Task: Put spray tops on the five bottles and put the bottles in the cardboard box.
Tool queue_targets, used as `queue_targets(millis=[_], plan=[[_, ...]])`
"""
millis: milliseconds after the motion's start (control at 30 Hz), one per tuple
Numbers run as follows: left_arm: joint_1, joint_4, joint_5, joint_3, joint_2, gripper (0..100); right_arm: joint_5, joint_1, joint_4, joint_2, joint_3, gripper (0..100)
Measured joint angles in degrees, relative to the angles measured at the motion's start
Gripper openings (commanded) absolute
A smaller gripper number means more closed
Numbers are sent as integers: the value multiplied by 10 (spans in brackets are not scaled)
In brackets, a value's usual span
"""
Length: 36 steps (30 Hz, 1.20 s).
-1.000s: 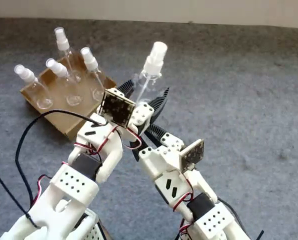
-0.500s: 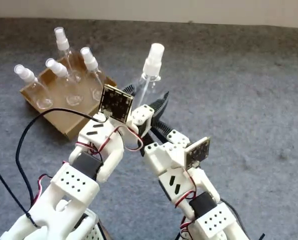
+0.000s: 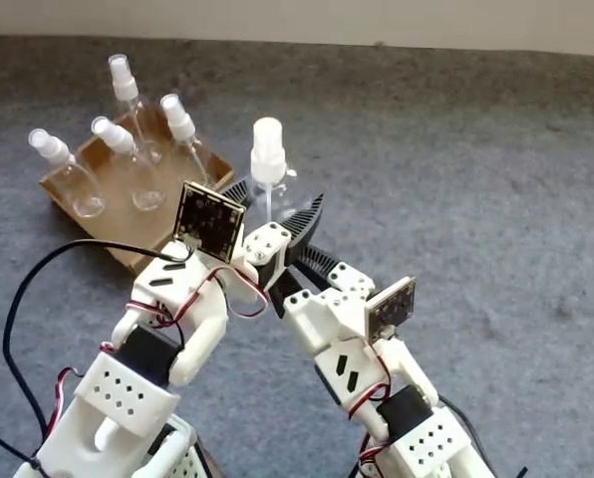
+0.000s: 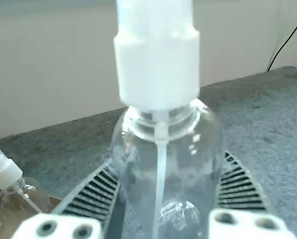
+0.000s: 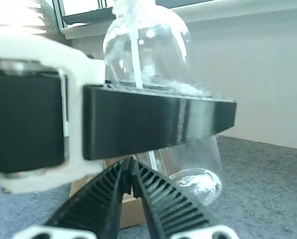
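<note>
A clear bottle (image 3: 268, 191) with a white spray top (image 3: 267, 149) stands upright in my left gripper (image 3: 275, 202), which is shut on its body just right of the cardboard box (image 3: 128, 249). The left wrist view shows this bottle (image 4: 163, 159) up close between the ribbed fingers (image 4: 96, 191), capped by the spray top (image 4: 156, 64). My right gripper (image 3: 309, 257) sits shut just behind and below the left one, holding nothing. In the right wrist view its fingertips (image 5: 131, 172) meet under the left gripper's black finger (image 5: 158, 119), with the bottle (image 5: 148, 50) beyond.
Several capped bottles (image 3: 128, 149) stand in the cardboard box at the far left; one of them (image 4: 11, 184) appears in the left wrist view. Grey carpet (image 3: 476, 179) stretches open to the right. A black cable (image 3: 38, 289) loops beside the left arm.
The left arm has carried the bottle leftwards toward the box and brought it upright. The right arm has drawn back slightly.
</note>
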Motion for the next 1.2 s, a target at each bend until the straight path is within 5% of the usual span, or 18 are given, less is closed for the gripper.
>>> queue_targets(millis=[567, 1200], plan=[[-4, 68, 0, 0, -62, 84, 1, 7, 1, 4, 0, 4], [-233, 128, -33, 0, -68, 87, -2, 48, 57, 9, 0, 4]])
